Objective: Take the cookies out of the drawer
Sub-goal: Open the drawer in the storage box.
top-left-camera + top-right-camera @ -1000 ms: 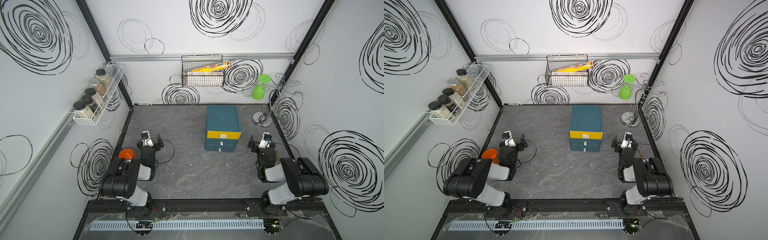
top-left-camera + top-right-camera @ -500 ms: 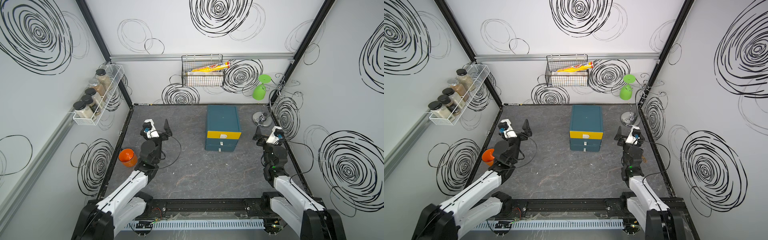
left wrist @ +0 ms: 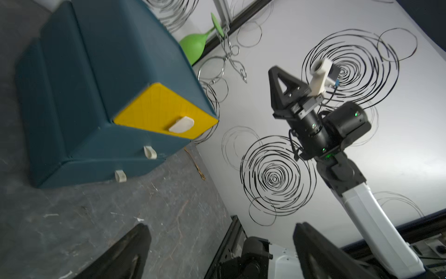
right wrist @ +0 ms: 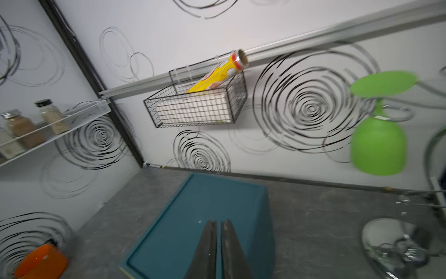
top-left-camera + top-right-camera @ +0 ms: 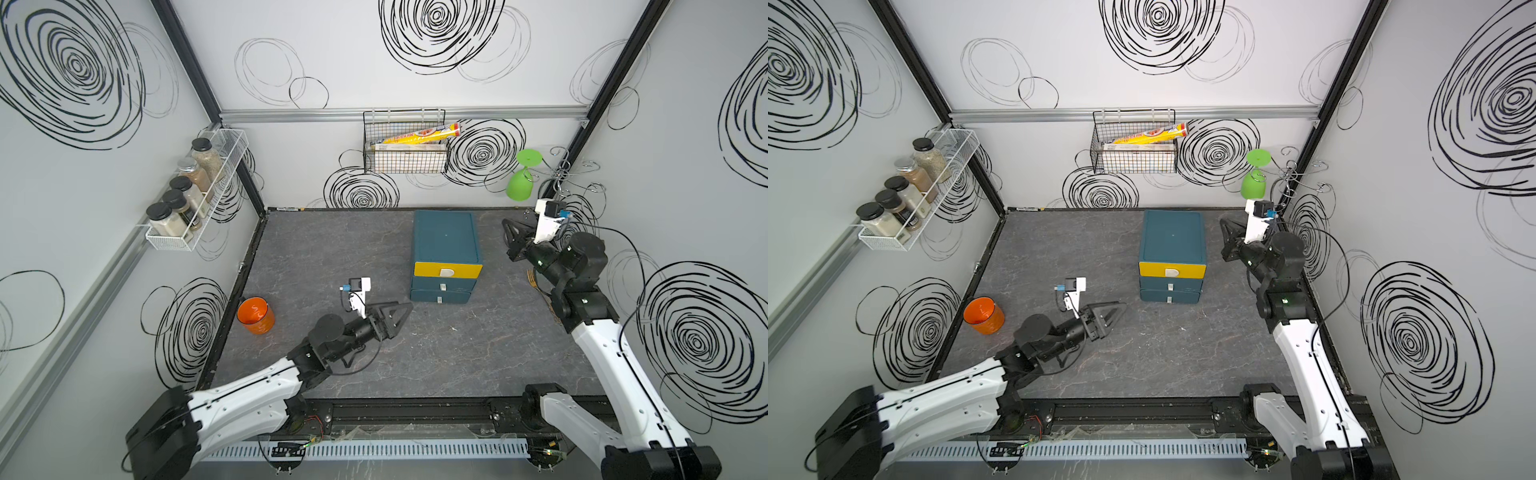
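Note:
The drawer unit is a teal box with a yellow top drawer and two teal drawers beneath, all closed. The cookies are hidden. In both top views my left gripper hovers open and empty over the floor, in front of the unit and to its left. The left wrist view shows its fingers spread wide, with the yellow drawer ahead. My right gripper is shut and empty, raised beside the unit's right side. In the right wrist view it is above the unit's top.
An orange cup stands by the left wall. A green glass hangs from a wire stand in the back right corner, just behind my right gripper. A wire basket and a spice rack hang on the walls.
Both arms unfolded and reached out. The left gripper moved right and nearer the front, toward the unit's front. The right gripper moved back beside the unit and closed.

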